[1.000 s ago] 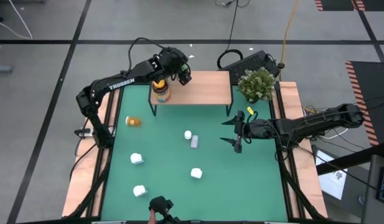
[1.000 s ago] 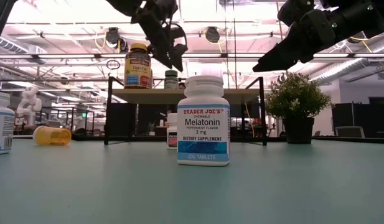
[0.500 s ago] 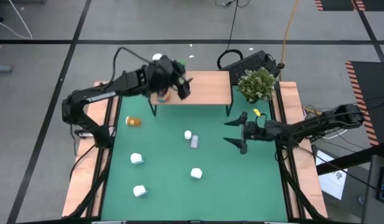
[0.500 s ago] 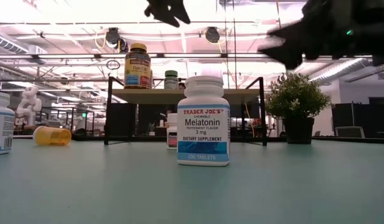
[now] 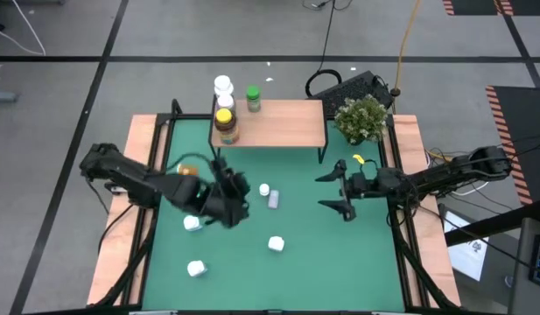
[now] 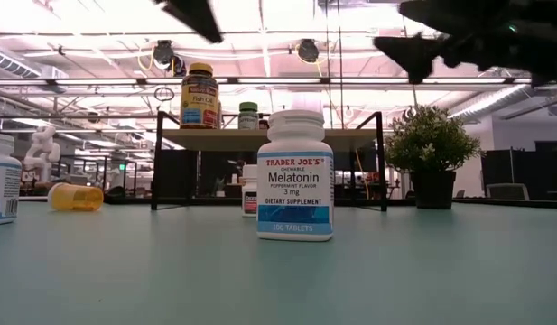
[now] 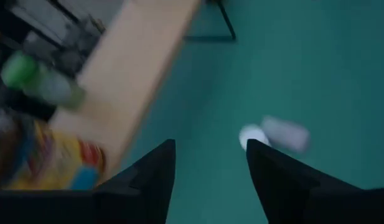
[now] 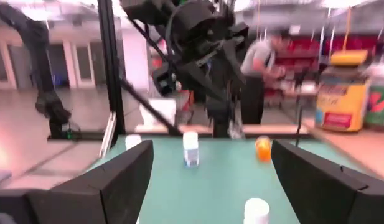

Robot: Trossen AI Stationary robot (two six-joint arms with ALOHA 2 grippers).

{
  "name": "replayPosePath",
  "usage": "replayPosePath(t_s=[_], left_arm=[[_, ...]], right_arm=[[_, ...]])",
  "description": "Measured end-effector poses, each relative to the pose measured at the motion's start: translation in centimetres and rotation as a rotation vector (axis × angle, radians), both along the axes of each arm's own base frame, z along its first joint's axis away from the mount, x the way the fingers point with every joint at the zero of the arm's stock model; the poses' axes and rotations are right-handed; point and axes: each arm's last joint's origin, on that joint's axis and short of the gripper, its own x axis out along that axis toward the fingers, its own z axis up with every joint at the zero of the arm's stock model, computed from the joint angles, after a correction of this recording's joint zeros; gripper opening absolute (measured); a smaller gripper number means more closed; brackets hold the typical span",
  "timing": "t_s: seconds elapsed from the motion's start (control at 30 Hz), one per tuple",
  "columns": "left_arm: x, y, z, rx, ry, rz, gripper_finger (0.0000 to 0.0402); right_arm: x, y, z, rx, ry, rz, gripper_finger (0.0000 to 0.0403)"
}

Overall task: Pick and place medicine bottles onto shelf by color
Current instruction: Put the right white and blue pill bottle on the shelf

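The left end effector (image 5: 233,206) hangs over the green bench (image 5: 357,254), near its middle-left, with nothing between its fingers (image 7: 155,174); the gap between them is plain in the left wrist view, so it reads as released and empty-handed. Just to its right lie a small white bottle (image 5: 264,189) and a grey-white bottle (image 5: 274,200) on its side, the two almost touching. On its other side, closest to it, is a white jar (image 5: 192,223), and beyond that, toward the shelf, an orange bottle (image 5: 188,171) lies tipped over, partly hidden by the arm. Farther from it, toward the front edge of the bench, stand two more white jars: one (image 5: 276,243) to its right, one (image 5: 196,268) to its left.

The shelf (image 5: 287,127) stands well behind the left end effector (its wooden top on thin black legs). At the shelf's left end sit an amber bottle with a yellow lid (image 5: 225,125), a green bottle (image 5: 252,98) and two white bottles (image 5: 222,87).

The right end effector (image 5: 338,191) waits above the right side of the bench, fingers spread wide and holding nothing, with a potted plant (image 5: 361,118) behind it beside the shelf's right end.
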Motion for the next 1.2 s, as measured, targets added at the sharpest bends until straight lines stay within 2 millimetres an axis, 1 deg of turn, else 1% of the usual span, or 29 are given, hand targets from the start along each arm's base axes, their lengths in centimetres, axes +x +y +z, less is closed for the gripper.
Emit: replayPosePath(t_s=[0.07,0.13,0.2,0.27,0.33,0.43,0.5,0.57,0.63,0.7,0.77,0.8,0.87,0.93,1.0,1.07,1.13,1.2], left_arm=[[-1.0,-0.9,-1.4,-0.023,0.022,0.029,0.0189],[-1.6,-1.7,-2.8,-0.039,0.02,0.039,0.0187],[-2.1,-2.1,-4.2,-0.03,0.04,0.04,0.0187],[-2.7,-1.9,-5.6,-0.016,0.041,0.081,0.0187],[-3.1,-1.2,-7.0,-0.021,0.051,0.137,0.0187],[-4.0,-0.4,-8.6,-0.126,0.089,0.186,0.0186],[-4.0,-0.2,-9.6,-0.181,0.055,0.182,0.0186],[-3.8,-0.2,-10.6,-0.204,0.014,0.132,0.0186],[-3.1,-0.5,-11.2,-0.224,-0.061,0.041,0.0186],[-2.3,-1.0,-11.8,-0.26,-0.14,-0.083,0.0186],[-1.7,-1.5,-12.2,-0.294,-0.214,-0.229,0.0186],[-1.3,-1.7,-12.3,-0.32,-0.272,-0.299,0.0186],[-1.1,-2.0,-12.4,-0.342,-0.346,-0.424,0.0186],[-0.8,-2.1,-12.1,-0.388,-0.403,-0.501,0.0187],[-0.5,-1.8,-11.7,-0.425,-0.418,-0.536,0.0187],[-0.3,-1.7,-11.5,-0.415,-0.429,-0.554,0.0187],[0.3,-1.7,-11.5,-0.433,-0.457,-0.587,0.0187],[0.9,-2.0,-12.1,-0.463,-0.457,-0.639,0.0192]], right_arm=[[1.4,0.1,0.5,-0.009,0.112,-0.024,0.0318],[2.8,0.0,0.5,-0.027,0.223,-0.093,0.0318],[4.1,-0.1,0.4,-0.042,0.263,-0.158,0.0318],[5.2,0.0,0.1,-0.048,0.265,-0.179,0.0318],[6.3,0.1,-0.3,-0.054,0.264,-0.178,0.0318],[7.7,0.0,-1.4,-0.065,0.315,-0.183,0.0318],[8.6,-0.3,-2.2,-0.087,0.366,-0.17,0.0318],[9.4,-0.5,-3.0,-0.12,0.412,-0.072,0.0318],[10.0,-0.6,-3.9,-0.125,0.442,0.03,0.0318],[10.5,-0.7,-4.5,-0.124,0.459,0.11,0.0318],[10.7,-0.6,-5.1,-0.118,0.477,0.154,0.0318],[10.7,-0.6,-5.4,-0.111,0.49,0.158,0.0318],[10.8,-0.5,-6.0,-0.104,0.515,0.155,0.0318],[10.8,-0.5,-6.4,-0.117,0.521,0.147,0.0318],[11.0,-0.5,-6.4,-0.144,0.499,0.106,0.0318],[11.1,-0.7,-6.3,-0.155,0.495,0.073,0.0318],[11.1,-0.8,-6.2,-0.157,0.484,0.05,0.0318],[10.9,-0.9,-5.9,-0.166,0.486,0.049,0.0318]])
